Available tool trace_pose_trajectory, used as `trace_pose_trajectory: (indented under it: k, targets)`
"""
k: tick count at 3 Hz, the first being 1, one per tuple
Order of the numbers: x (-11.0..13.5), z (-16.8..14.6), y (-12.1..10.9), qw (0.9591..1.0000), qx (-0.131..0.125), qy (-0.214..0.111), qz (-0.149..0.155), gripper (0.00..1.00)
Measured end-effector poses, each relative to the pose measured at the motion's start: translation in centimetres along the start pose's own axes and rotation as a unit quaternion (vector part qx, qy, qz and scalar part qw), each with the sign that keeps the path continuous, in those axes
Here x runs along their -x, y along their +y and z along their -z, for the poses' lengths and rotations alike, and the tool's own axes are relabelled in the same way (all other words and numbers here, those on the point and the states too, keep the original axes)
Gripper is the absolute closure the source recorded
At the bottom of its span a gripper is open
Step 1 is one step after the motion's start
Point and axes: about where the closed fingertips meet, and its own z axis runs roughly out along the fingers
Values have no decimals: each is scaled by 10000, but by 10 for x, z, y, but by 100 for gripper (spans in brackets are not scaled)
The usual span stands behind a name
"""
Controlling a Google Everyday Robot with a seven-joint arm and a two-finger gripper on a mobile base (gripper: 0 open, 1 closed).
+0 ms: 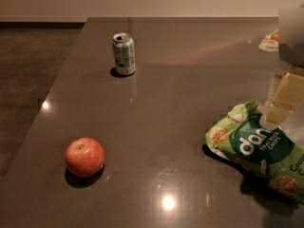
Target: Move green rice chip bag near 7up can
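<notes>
- Position of task item: the crinkly light-green rice chip bag with a dark green round patch and white lettering (254, 148) lies at the right edge of the glossy dark grey tabletop (180, 108), well apart from the small silver-and-green upright soda can (124, 53) at the far left-centre.
- Gripper: the pale yellowish two-finger gripper (275, 112) descends from the upper right to the bag's upper edge. Whether it is clamped on the bag, merely touching it or just short of it cannot be told.
- Procedure: confirm a firm hold on the upper seam before travel; a crinkly film bag is likely to slip or sag.
- Procedure: carry the bag up and to the left on a diagonal toward the can. This path passes well clear of the round red-orange apple (85, 156) at the near left.
- Procedure: set the bag down just beside the can without contact. The can is narrow and upright and may tip if brushed.
- Limits of view: the bag's right end runs out of view.
- Limits of view: the arm above the gripper is cut off and blurred.
- Limits of view: a pale yellow-and-white object (269, 41) at the far right is only partly visible and cannot be identified.
</notes>
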Motion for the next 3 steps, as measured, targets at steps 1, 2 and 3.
trace_pose_trajectory:
  k: [1,2,3]
  targets:
    - [0,1,0,10000,-36,20,-27,0]
    - [-7,-4,7,9996,13,126,-233,0]
    - [-19,-13,24,9978,92,344,-554,0]
